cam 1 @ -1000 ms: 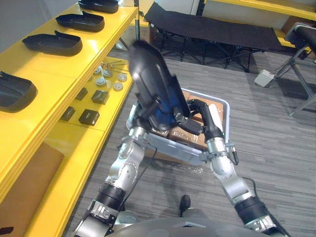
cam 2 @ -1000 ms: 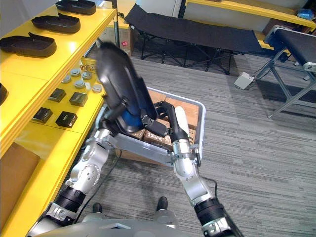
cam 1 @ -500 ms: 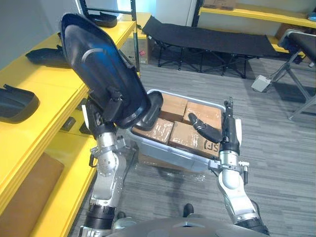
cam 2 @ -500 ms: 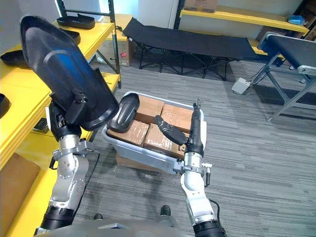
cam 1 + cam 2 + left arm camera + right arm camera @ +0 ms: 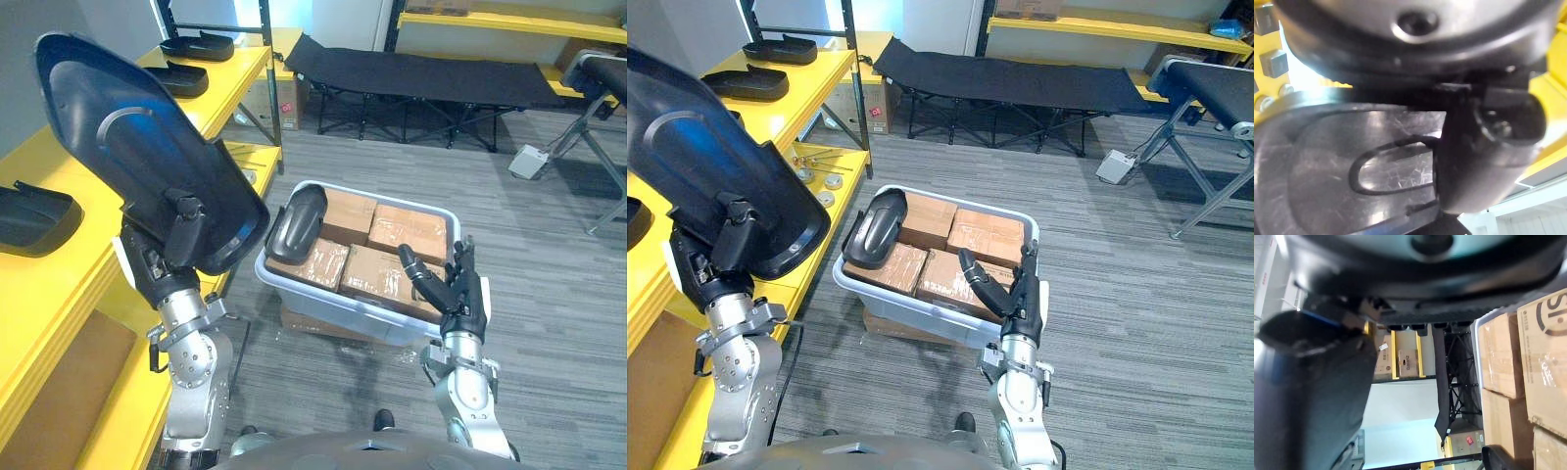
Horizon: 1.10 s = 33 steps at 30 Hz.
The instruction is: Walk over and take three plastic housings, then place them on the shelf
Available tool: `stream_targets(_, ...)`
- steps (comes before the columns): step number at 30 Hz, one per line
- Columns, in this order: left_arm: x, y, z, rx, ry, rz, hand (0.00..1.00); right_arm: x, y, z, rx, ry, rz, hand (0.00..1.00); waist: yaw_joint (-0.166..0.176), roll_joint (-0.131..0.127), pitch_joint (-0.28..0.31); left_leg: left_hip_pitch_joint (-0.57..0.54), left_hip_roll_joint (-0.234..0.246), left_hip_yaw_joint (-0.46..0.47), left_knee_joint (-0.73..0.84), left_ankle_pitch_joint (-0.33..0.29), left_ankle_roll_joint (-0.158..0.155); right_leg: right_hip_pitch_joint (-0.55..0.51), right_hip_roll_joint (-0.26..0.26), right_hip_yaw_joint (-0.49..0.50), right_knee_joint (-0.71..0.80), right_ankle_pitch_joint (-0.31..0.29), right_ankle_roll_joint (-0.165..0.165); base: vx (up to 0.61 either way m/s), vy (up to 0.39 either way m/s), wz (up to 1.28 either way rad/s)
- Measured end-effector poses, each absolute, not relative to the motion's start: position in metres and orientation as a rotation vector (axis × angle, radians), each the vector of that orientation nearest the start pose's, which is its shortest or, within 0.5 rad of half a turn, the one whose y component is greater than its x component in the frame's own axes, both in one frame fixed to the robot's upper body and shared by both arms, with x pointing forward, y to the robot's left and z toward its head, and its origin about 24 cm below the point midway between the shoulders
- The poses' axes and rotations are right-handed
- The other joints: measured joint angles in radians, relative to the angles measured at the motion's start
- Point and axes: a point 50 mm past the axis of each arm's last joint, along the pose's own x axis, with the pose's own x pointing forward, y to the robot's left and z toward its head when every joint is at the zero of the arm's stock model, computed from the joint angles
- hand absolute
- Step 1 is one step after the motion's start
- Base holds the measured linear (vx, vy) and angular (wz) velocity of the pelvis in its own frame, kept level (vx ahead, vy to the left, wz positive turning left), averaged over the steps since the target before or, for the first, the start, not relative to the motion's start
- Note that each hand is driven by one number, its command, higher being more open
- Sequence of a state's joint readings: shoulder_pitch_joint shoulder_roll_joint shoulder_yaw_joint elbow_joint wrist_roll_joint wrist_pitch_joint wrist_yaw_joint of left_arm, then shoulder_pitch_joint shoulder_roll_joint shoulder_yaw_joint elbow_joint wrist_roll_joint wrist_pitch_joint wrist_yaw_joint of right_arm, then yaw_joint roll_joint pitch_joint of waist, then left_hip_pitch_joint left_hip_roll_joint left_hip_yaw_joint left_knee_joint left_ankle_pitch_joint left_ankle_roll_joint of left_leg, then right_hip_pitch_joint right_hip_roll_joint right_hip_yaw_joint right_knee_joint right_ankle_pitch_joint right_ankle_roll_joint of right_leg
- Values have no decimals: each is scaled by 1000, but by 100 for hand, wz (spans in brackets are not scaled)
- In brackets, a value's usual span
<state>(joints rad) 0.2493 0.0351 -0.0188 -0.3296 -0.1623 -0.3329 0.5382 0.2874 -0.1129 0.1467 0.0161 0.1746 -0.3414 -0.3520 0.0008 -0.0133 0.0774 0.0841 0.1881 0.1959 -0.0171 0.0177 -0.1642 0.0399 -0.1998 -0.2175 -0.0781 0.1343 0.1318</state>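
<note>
Left eye view: fingers (image 5: 186, 213) of the left hand (image 5: 165, 259) are curled over the lower edge of a large black plastic housing (image 5: 127, 147), held aloft with its hollow side facing the camera, above the edge of the yellow shelf (image 5: 54, 269). Beyond it, the right hand (image 5: 458, 294) hangs with its fingers (image 5: 416, 274) loose and holding nothing, just over the near rim of the grey tote (image 5: 333, 304), where a second housing (image 5: 297, 220) leans on the cardboard boxes (image 5: 407, 230). Four more shelved housings (image 5: 29, 211) sit along the top level. The step in hand looks to be the placing: the carry should probably go on over the shelf's front edge, the piece be tipped flat, and brought down on the bare yellow stretch beyond the nearest shelved piece without nudging it. The grip is best kept firm until the housing rests on the shelf, since it is held by one edge only and could swing. A second ago both hands were on the housing over the tote; half a second ago the left alone had lifted it beside the tote; now it is farther towards the shelf and the right hand has dropped lower.
</note>
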Motion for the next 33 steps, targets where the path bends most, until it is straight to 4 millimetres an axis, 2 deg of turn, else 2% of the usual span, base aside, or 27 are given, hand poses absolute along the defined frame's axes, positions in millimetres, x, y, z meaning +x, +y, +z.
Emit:
stream_targets(5,179,206,92,-196,-400,671,0,196,-156,11,110,-45,-226,100,28,8,-1,-39,-2,-55,16,1,3,12,-5,-56,0,-7,1,-10,5,33)
stream_targets(11,153,232,94,-148,-420,813,0,211,-136,15,89,-70,-53,100,111,17,-8,-72,-11,-175,19,9,1,65,-7,-179,0,-36,8,15,-6,56)
stream_targets(15,137,240,89,-106,-389,847,0,221,-125,22,92,-103,-6,100,163,15,-9,-91,-26,-240,25,13,-3,98,-13,-244,0,-50,18,27,0,49)
stream_targets(18,130,245,86,-91,-368,853,0,225,-121,24,92,-111,13,100,188,12,-10,-109,-38,-282,32,15,-2,113,-18,-284,0,-59,21,13,1,43)
stream_targets(22,119,249,80,-90,-332,866,0,224,-114,23,78,-108,49,100,196,14,-9,-118,-43,-318,33,16,-5,130,-19,-325,14,-79,26,16,-13,33)
stream_targets(24,119,246,79,-88,-322,819,0,224,-114,22,68,-99,50,100,185,16,-8,-164,-46,-367,48,34,-2,142,-18,-398,52,-110,29,26,-57,81)
stream_targets(25,120,246,79,-86,-323,795,0,224,-116,21,53,-95,41,100,183,16,-8,-179,-47,-368,47,46,4,144,-19,-425,62,-120,29,-5,-41,130)
stream_targets(26,123,243,80,-90,-331,736,0,223,-123,19,15,-89,4,100,168,14,-6,-212,-56,-348,45,61,45,157,-24,-492,78,-134,32,-8,-23,168)
stream_targets(27,126,241,82,-93,-343,680,0,221,-132,17,-15,-78,-41,100,151,22,3,-235,-31,-248,55,88,89,179,-27,-553,98,-146,42,-2,11,191)
stream_targets(28,127,239,82,-93,-343,651,0,219,-140,14,-33,-64,-78,100,143,34,16,-237,-15,-183,57,115,81,197,-34,-584,119,-155,47,8,43,141)
stream_targets(30,126,238,81,-94,-344,636,0,214,-151,9,-55,-39,-118,100,166,44,25,-228,-31,-174,43,138,47,203,-60,-597,150,-175,59,-16,125,54)
stream_targets(33,116,249,84,-102,-377,709,0,214,-151,10,-57,-42,-103,100,173,38,45,-212,-45,-132,31,133,56,172,-100,-542,195,-202,50,-48,108,-21)
